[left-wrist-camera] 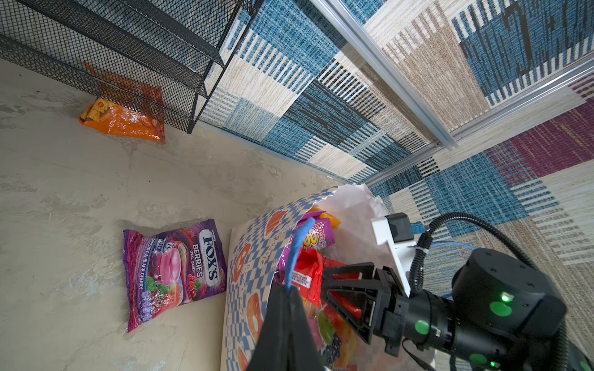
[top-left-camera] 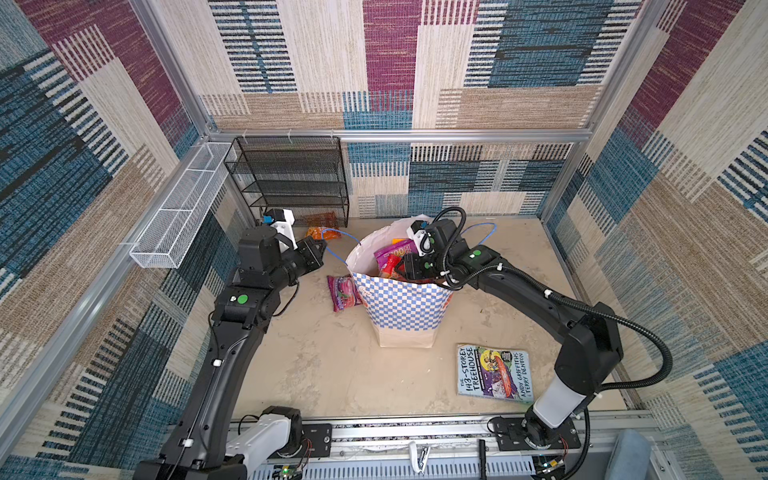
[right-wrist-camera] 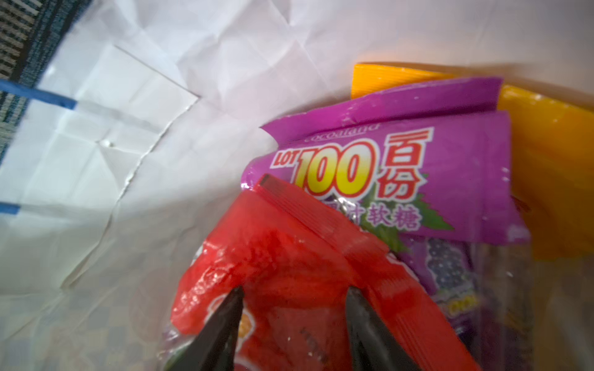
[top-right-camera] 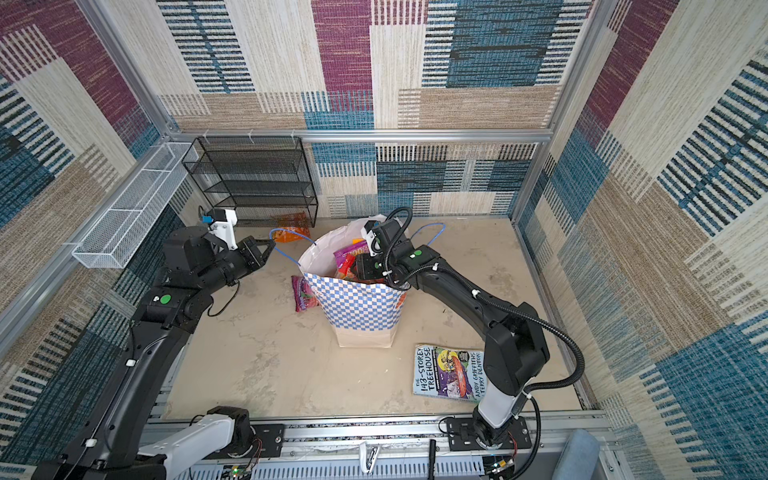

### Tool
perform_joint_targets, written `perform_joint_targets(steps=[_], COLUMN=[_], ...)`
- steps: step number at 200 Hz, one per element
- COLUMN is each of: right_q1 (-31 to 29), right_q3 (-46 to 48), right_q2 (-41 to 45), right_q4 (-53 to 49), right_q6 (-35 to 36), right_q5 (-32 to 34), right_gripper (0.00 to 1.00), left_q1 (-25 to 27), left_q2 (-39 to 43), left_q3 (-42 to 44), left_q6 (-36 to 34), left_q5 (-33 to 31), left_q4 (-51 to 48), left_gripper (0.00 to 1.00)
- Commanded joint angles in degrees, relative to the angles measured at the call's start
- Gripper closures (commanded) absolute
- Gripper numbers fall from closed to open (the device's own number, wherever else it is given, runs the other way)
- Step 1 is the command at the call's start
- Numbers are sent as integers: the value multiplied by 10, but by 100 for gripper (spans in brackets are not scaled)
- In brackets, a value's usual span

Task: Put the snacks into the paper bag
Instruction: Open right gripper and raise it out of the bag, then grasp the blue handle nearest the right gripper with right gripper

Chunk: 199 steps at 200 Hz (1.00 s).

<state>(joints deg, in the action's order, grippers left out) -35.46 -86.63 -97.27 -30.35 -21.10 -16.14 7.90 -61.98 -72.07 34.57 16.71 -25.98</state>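
Tall blue-and-white checkered paper bag (top-left-camera: 409, 307) upright, open; red packet (right-wrist-camera: 283, 257), purple grape packet (right-wrist-camera: 401, 160), yellow-orange packet (right-wrist-camera: 546, 160) inside. Flat beside it, purple Fox's packet (top-left-camera: 344, 293); orange chips packet (left-wrist-camera: 122, 123) partly under black mesh rack (left-wrist-camera: 128, 48).

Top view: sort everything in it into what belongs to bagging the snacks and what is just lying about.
Job: blue-and-white checkered paper bag; red plastic packet, purple grape packet and yellow-orange packet inside it; purple-pink Fox's packet beside it; orange chips packet at the back.
Lying about: flat illustrated Treehouse book; black mesh rack; white wire basket.
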Motion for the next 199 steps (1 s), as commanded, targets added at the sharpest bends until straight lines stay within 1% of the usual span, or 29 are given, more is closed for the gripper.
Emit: perform_joint_targets(steps=[1,16,28,42,58,64,71,86,103,114,124,137,151,189,199], right_q1=[0,0,3,10,28,37,49,72,88,104,125,157,188,201,201], right_q3=[-29,-47,-90,-128,-143,-144,-148,-144,-93,-65,-42,-8,18,70,84], right_q2=[16,39,50,64,95,110,126,164,225,257,279,304,315,305,305], right_q4=[28,27,10,-16,-20,-22,-33,-55,-41,-37,-41,-36,-33,-3,16], right_q6=[9,16,22,31,35,33,28,20,14,9,2,-9,-20,-45,-51], right_q5=[-62,-64,-60,-56,-56,-46,-22,50,144,176,189,183,161,65,34], right_gripper=[37,29,24,15,6,4,1,0,0,0,0,0,0,0,3], left_q1=[-3,-3,-3,-3,-4,-4,-4,-4,-4,-4,-4,-4,-4,-4,-4], left_q2=[5,4,5,5,5,6,6,6,6,5,5,5,4,4,4], left_q3=[-1,-1,-1,-1,-2,-1,-1,-1,-1,-1,1,1,0,0,1], left_q6=[5,5,5,4,6,5,6,7,8,9,9,10,10,9,9], left_q5=[-13,-13,-12,-12,-12,-12,-12,-10,-8,-7,-6,-6,-4,-6,-6], left_q4=[65,64,65,65,65,65,65,66,67,67,67,68,68,68,68], left_gripper=[100,100,100,100,100,100,100,100,100,100,100,100,100,100,100])
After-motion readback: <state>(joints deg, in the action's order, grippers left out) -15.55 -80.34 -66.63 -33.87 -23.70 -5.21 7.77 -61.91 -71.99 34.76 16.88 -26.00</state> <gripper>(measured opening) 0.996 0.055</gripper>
